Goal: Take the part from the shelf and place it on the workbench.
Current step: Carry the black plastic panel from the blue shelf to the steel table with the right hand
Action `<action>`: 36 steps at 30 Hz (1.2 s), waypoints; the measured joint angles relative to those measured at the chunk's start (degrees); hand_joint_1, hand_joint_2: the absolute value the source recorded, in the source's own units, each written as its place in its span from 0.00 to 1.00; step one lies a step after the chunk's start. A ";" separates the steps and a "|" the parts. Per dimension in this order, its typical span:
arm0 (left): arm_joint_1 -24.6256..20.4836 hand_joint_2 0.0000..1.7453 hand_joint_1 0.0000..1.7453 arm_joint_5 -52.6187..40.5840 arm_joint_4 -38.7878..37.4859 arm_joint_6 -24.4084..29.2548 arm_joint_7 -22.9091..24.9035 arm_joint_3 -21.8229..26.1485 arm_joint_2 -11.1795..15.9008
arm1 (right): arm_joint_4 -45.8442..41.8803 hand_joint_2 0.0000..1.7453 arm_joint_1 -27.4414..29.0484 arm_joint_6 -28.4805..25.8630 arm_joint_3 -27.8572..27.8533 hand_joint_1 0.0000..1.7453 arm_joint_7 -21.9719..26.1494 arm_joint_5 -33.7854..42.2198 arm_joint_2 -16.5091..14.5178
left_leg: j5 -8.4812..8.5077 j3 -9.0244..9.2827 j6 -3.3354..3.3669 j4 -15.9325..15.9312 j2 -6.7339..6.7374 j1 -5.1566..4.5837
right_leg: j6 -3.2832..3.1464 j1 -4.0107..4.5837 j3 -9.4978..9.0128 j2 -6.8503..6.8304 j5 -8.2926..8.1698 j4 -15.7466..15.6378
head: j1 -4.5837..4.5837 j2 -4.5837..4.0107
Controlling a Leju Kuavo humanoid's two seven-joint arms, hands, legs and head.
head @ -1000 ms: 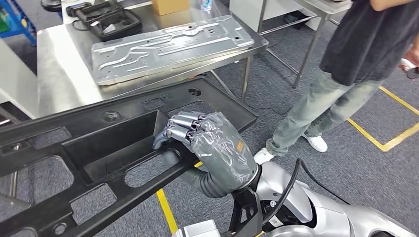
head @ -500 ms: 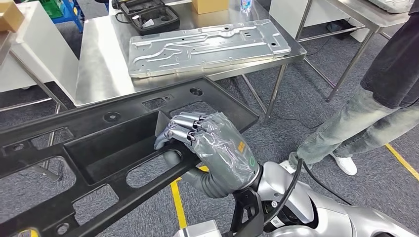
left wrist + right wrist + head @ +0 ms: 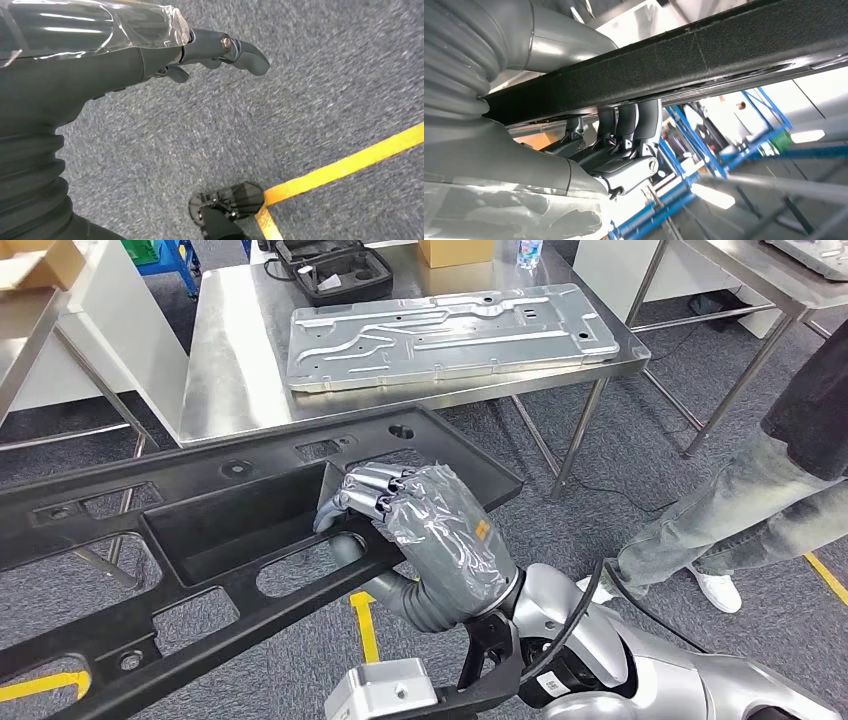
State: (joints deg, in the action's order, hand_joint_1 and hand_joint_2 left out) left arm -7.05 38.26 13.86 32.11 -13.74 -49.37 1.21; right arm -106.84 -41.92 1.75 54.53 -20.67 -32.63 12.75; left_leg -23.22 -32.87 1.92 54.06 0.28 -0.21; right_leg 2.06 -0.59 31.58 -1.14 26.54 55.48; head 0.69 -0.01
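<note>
Ahead of my right hand I see a steel table bearing a metal panel, a black case and a cardboard box; a person stands to its right.

Bright even overhead light, glare on steel workbench, blurred right-wrist background.

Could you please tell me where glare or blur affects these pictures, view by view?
Head view: sharp, with ceiling light glaring off the steel workbench and the wrap on the right hand. Right wrist view: the black part is crisp, the background blurred and overexposed. Left wrist view: sharp carpet, streaks of glare on the left hand.
</note>
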 joint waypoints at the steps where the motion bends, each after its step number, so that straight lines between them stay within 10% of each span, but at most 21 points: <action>1: 0.07 1.00 0.00 0.17 0.00 -0.58 -0.27 0.00 0.04 | 0.07 1.00 -0.11 0.52 -0.01 1.00 -0.43 0.70 0.01 | 0.15 0.28 0.28 -0.24 -0.09 0.18 | 0.28 -0.01 0.30 0.09 0.69 0.92 | 0.03 0.00; 6: 0.11 1.00 0.00 0.89 0.00 -2.74 -1.27 0.02 0.13 | 0.64 1.00 -0.65 2.80 0.05 1.00 -2.87 3.41 0.17 | 0.19 0.87 0.97 -0.50 -0.57 0.51 | 0.98 -0.17 8.21 0.46 7.18 16.75 | 0.20 0.00; 11: 0.14 1.00 0.00 1.10 0.00 -3.88 -1.44 0.03 0.22 | 1.27 1.00 -1.89 3.19 0.30 1.00 -3.56 3.92 0.34 | -0.57 1.06 -0.05 0.27 -1.57 0.54 | 0.94 -0.53 2.07 0.71 -0.95 2.35 | 0.22 0.00; 16: 0.35 1.00 0.00 1.44 0.00 -4.94 -1.72 0.06 0.49 | 1.69 1.00 -2.67 3.21 0.62 1.00 -4.13 4.00 0.49 | -1.50 0.45 -1.30 1.35 -1.50 0.70 | -0.67 -0.34 1.38 0.81 -1.39 0.34 | 0.16 0.00; 20: 0.26 1.00 0.00 1.56 0.00 -4.97 -1.85 0.07 0.54 | 1.86 1.00 -3.12 3.19 1.15 1.00 -4.23 3.99 0.51 | -7.94 -5.70 -2.23 14.98 -1.04 0.92 | -1.38 -0.40 1.38 0.66 -1.46 0.27 | -0.04 0.00; 22: 0.40 1.00 0.00 1.48 0.00 -4.95 -1.86 0.07 0.56 | 2.08 1.00 -3.11 3.18 1.37 1.00 -4.31 3.99 0.53 | -8.20 -7.38 -2.19 18.10 -0.99 0.91 | -1.41 -0.30 1.32 0.66 -1.41 0.28 | -0.07 -0.01; 27: 0.21 1.00 0.00 1.37 0.00 -4.91 -1.86 0.07 0.70 | 2.25 1.00 -3.31 3.15 1.45 1.00 -4.39 3.95 0.54 | -0.86 0.23 -0.66 1.28 -0.51 0.19 | -0.97 0.02 0.97 0.67 -1.15 0.25 | -0.04 0.00; 32: 0.27 1.00 0.00 1.34 0.00 -4.91 -1.83 0.07 0.76 | 2.34 1.00 -3.48 3.10 1.48 1.00 -4.49 3.89 0.61 | -0.35 1.08 0.50 -0.26 -0.58 0.33 | 0.41 -0.01 1.64 0.62 0.34 2.00 | 0.05 0.01; 36: 0.22 1.00 0.00 1.34 0.00 -4.92 -1.66 0.07 0.77 | 2.57 1.00 -3.28 3.10 1.70 1.00 -4.53 3.86 0.79 | -0.26 1.36 0.97 -0.48 -0.63 0.44 | 0.90 -0.06 8.54 0.71 6.20 15.78 | 0.31 0.01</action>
State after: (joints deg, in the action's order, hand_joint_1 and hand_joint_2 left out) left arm -6.84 39.60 13.86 27.19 -15.40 -49.31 1.98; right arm -104.27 -45.20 4.85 56.23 -25.20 -28.76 13.55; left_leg -23.48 -31.51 2.89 53.58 -0.35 0.23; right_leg 2.96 -0.65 40.12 -0.43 32.74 71.25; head 1.00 0.00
